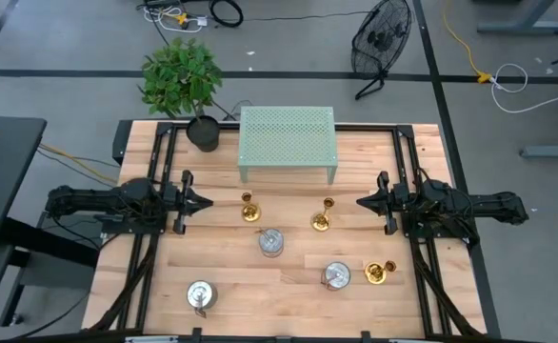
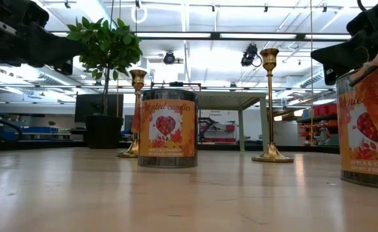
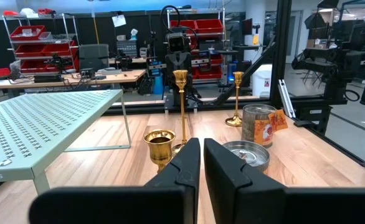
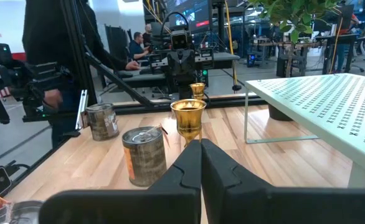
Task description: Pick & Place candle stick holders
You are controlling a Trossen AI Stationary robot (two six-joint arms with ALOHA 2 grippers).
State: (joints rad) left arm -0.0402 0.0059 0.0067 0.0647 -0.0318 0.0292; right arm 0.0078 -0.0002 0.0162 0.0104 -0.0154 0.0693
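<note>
The wooden table [image 1: 288,276] carries a pale green perforated stand [image 1: 287,141] at its far middle, with a potted plant [image 1: 186,86] beside the stand's left corner.

The left arm lies low over the table's left side, stretched toward the centre, its wrist level. The left gripper [image 1: 203,201] hangs above the table with its fingers pressed almost together and nothing between them. The right arm mirrors it on the right side. The right gripper [image 1: 364,202] is fully closed and grasps nothing.

Three round tins with silver lids stand on the table: the middle tin [image 1: 272,242] near the centre, the right tin [image 1: 335,276] toward the front right, and the left tin [image 1: 201,295] at the front left. Each lid is on; contents cannot be seen.

Three brass candle holders are on the table. The left holder [image 1: 249,209] stands upright just in front of the stand's left leg, long axis vertical, cup upward. It lies near the left gripper but apart from it. The middle holder [image 1: 322,218] stands upright in front of the stand's right leg, cup upward, between the stand and the right tin. The third holder [image 1: 379,272] sits just beside the right tin on its right. It stands upright, cup upward.
</note>
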